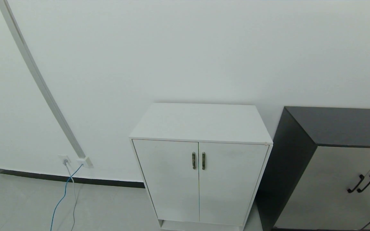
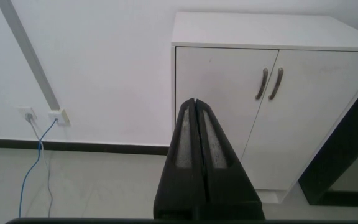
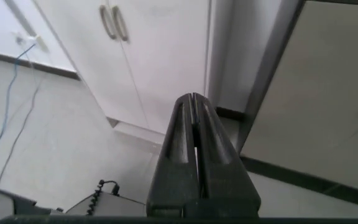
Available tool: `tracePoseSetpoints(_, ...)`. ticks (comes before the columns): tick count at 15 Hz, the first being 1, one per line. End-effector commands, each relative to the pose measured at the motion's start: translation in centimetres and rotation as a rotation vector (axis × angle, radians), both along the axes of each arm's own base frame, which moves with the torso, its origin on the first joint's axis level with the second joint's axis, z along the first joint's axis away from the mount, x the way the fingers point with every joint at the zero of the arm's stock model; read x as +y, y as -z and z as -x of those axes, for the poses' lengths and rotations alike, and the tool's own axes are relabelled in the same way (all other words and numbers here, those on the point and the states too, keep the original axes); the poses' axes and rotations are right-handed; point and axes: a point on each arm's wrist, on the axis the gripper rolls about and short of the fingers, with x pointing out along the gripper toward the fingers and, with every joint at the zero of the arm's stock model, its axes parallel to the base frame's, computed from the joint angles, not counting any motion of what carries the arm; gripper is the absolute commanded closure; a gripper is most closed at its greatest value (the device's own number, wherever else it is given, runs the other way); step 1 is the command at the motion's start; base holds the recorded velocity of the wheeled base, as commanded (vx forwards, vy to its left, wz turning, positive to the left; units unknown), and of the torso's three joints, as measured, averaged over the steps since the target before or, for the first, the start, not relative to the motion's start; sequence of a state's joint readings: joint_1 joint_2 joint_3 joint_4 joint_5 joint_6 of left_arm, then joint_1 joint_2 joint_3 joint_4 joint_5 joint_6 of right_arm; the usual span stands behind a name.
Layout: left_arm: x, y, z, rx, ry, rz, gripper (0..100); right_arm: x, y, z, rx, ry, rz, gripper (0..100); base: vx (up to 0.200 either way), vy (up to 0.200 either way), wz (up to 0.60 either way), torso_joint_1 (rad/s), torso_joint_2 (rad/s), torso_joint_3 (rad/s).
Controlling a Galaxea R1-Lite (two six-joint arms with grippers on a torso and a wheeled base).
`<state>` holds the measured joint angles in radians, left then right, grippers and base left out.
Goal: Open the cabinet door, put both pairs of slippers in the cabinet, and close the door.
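A white wall (image 1: 172,48) and a pale grey floor (image 1: 108,205) meet at a dark skirting strip. The white cabinet (image 1: 201,125) stands upright against the wall, right of centre in the head view, taller than wide, with its front facing the robot. A dark cabinet (image 1: 287,160) stands just beside it on the right, with a narrow gap between them. The left door (image 1: 169,179) and right door (image 1: 230,183) are both closed, meeting at a vertical seam. A grey conduit (image 1: 37,77) slants down the wall to two sockets (image 1: 64,159) near the floor.

The left tool (image 2: 195,106) hangs well short of the cabinet, fingers pressed together on nothing. The right tool (image 3: 194,99) is likewise closed and empty.

The left door's handle (image 1: 194,160) and the right door's handle (image 1: 203,161) run vertically either side of the seam. A blue cable (image 1: 61,199) trails from the sockets onto the floor.

The head view gives the cabinet's flat top. The right wrist view takes in its recessed foot at floor level.
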<state>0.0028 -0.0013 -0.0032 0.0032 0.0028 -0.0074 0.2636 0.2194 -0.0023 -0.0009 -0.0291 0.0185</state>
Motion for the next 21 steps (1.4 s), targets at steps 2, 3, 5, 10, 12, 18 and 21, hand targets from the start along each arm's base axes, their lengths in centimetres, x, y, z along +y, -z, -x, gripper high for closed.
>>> tracePoseSetpoints(2,0.0,0.0,0.0,0.001,-0.001,0.0,100,0.0,0.1,0.5,-0.064,0.118,-0.007,100,0.0,0.0,0.0,0.0,0.0,0.0)
tracePoseSetpoints(3,0.0,0.0,0.0,0.001,-0.001,0.0,100,0.0,0.1,0.9,-0.105,0.135,-0.016,100,0.0,0.0,0.0,0.0,0.0,0.0)
tracePoseSetpoints(5,0.0,0.0,0.0,0.001,-0.001,0.0,100,0.0,0.1,1.0,-0.117,0.153,-0.023,100,0.0,0.0,0.0,0.0,0.0,0.0)
tracePoseSetpoints(10,0.0,0.0,0.0,0.001,-0.001,0.0,100,0.0,0.2,1.0,-0.12,0.233,-0.047,100,0.0,0.0,0.0,0.0,0.0,0.0)
tracePoseSetpoints(12,0.0,0.0,0.0,0.001,-0.001,0.0,100,0.0,0.2,1.1,-0.138,0.257,-0.05,100,0.0,0.0,0.0,0.0,0.0,0.0)
tracePoseSetpoints(18,0.0,0.0,0.0,0.003,0.001,-0.001,100,0.0,0.3,1.7,-0.217,0.327,-0.086,100,0.0,0.0,0.0,0.0,0.0,0.0)
tracePoseSetpoints(21,0.0,0.0,0.0,0.001,-0.001,0.0,100,0.0,0.3,1.7,-0.217,0.324,-0.089,100,0.0,0.0,0.0,0.0,0.0,0.0)
